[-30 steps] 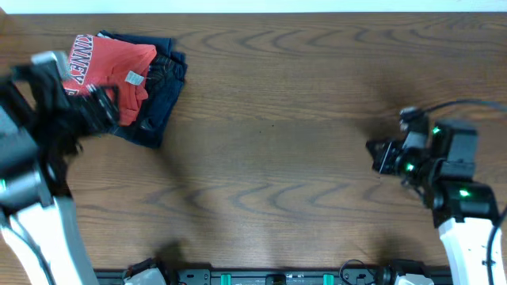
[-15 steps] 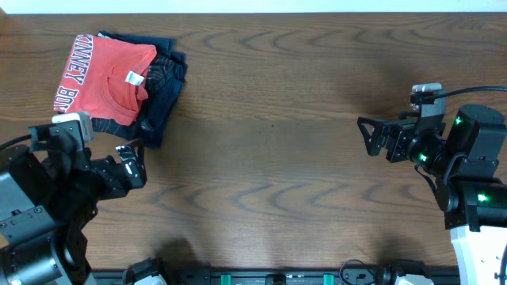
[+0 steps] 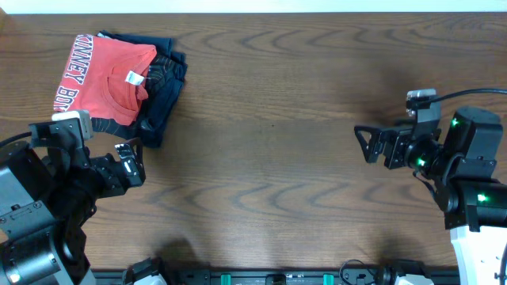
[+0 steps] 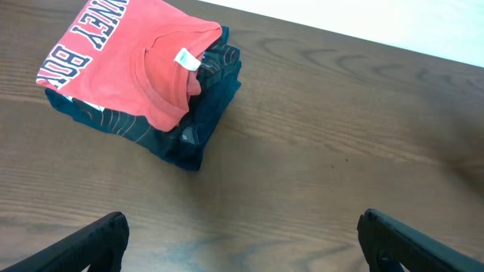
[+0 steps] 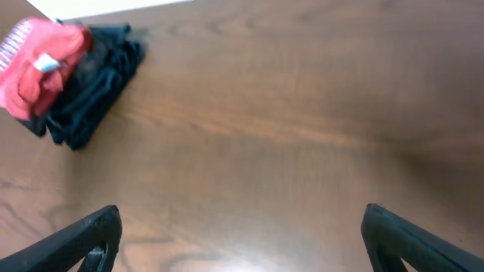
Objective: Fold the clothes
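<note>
The clothes, an orange-red T-shirt [image 3: 103,79] with white lettering and a small white neck label, lie folded at the table's back left on top of a dark navy folded shirt [image 3: 162,103]. My left gripper [image 3: 132,164] hovers a little in front of that pile, open, with nothing between its fingers. In the left wrist view the T-shirt [image 4: 121,60] and the navy shirt [image 4: 204,113] sit ahead of the open left gripper [image 4: 242,230]. My right gripper [image 3: 364,145] is open and empty far to the right. In the right wrist view the T-shirt [image 5: 38,64] shows far off beyond the right gripper [image 5: 240,219].
The wooden table [image 3: 269,190] stretches bare between the two arms. Its back edge meets a white strip [image 3: 253,5]. The arm bases and a black rail [image 3: 269,277] line the front edge.
The left arm has drawn back from over the pile toward the front left, leaving the T-shirt lying flat. The right gripper has opened wide and shifted slightly.
</note>
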Controlling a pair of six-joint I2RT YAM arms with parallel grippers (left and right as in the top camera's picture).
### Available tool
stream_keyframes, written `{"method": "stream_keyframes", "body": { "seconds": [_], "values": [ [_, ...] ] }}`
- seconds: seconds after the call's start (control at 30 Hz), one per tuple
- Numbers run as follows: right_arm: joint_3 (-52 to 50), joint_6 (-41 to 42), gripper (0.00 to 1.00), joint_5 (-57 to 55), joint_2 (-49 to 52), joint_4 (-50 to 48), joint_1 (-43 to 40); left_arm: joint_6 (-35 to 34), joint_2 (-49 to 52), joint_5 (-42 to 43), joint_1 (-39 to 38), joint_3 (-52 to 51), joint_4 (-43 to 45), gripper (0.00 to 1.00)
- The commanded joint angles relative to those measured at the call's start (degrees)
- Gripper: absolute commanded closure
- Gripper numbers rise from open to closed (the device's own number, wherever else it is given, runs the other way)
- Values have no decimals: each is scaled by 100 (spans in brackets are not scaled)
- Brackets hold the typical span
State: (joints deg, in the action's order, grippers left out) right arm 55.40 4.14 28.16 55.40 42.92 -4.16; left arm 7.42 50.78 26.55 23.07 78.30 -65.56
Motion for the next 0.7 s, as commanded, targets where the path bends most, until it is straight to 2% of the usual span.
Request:
{"method": "stream_keyframes", "body": {
  "seconds": [0.0, 0.13, 0.27, 0.47, 0.67],
  "values": [
    [42, -46, 1, -264, 0, 291, 44, 46, 2, -68, -17, -7, 0, 2],
    [33, -313, 1, -479, -138, 372, 52, 48, 2, -70, -17, -7, 0, 2],
    [-24, -892, 1, -457, -501, -192, 151, 48, 2, -68, -17, -7, 0, 2],
    [-518, -1849, 1, -483, -1617, -820, 540, 48, 2, -68, -17, -7, 0, 2],
    [-1484, -1941, 1, -481, -2844, -870, 638, 48, 2, -68, -17, -7, 0, 2]
  ]
}}
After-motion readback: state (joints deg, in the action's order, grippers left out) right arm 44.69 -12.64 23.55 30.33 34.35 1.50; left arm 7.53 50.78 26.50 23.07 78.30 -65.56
